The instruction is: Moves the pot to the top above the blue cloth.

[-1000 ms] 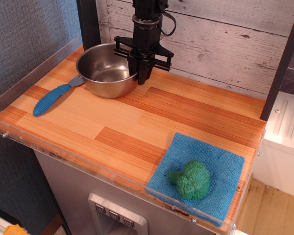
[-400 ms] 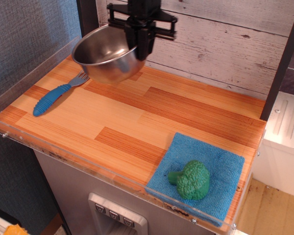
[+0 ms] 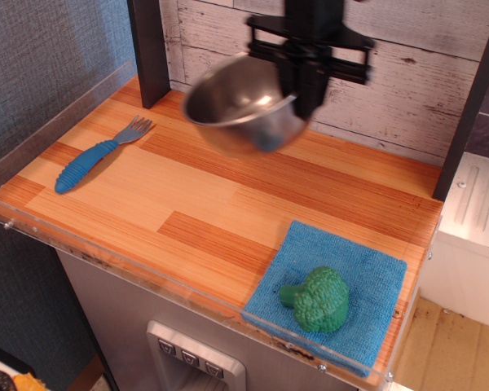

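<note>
Pot, shiny and motion-blurred, hangs tilted from my gripper clamped on its rim, with bare table below and blue cloth off at the front right.

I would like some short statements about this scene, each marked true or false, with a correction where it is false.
1. The pot is lifted off the table. True.
2. The gripper holds the pot by its rim. True.
3. The broccoli lies inside the pot. False: it lies on the blue cloth.
4. The fork lies on the blue cloth. False: it lies on the bare wood at the left, far from the cloth.
5. The blue cloth is at the front right corner of the table. True.
</note>
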Controlling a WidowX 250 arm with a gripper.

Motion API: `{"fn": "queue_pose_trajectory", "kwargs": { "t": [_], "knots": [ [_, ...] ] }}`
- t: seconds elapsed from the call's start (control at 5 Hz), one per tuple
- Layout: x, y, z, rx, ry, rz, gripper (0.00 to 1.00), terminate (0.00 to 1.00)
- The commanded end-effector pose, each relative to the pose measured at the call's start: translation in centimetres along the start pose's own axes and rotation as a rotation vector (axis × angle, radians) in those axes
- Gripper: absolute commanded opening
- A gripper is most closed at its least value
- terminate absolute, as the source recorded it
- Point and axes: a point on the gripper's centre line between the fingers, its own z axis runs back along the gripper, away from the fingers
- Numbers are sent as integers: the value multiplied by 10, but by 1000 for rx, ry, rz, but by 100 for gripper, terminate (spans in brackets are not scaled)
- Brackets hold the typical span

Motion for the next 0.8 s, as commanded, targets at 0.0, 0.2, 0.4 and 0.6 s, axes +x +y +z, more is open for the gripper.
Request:
{"fn": "queue_pose_trajectory", "kwargs": {
  "t": [0.0, 0.2, 0.4, 0.6],
  "knots": [
    [28, -52, -15, -22, -14, -82, 0, 0],
    [33, -63, -35, 0, 22, -97, 0, 0],
    [34, -63, -52, 10, 65, -98, 0, 0],
    [33, -62, -62, 13, 95, -103, 0, 0]
  ]
}}
